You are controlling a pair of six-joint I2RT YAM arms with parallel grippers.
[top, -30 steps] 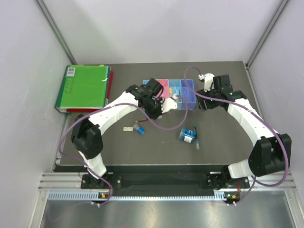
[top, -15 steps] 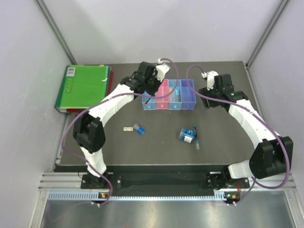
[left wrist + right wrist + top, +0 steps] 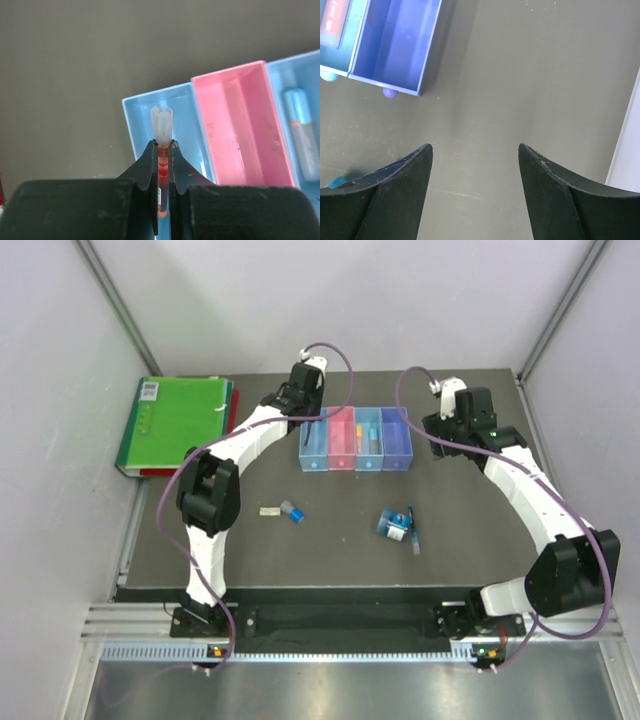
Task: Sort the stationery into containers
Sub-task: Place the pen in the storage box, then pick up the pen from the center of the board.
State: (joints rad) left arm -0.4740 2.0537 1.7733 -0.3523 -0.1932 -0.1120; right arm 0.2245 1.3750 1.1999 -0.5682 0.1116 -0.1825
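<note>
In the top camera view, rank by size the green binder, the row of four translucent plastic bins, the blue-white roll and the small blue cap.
Largest to smallest:
green binder
row of four translucent plastic bins
blue-white roll
small blue cap

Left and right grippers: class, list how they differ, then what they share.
The left gripper is shut on the red pen; the right gripper is open and empty. The left hangs over the leftmost blue bin; the right over the table beside the violet bin. Both hover above the table.
</note>
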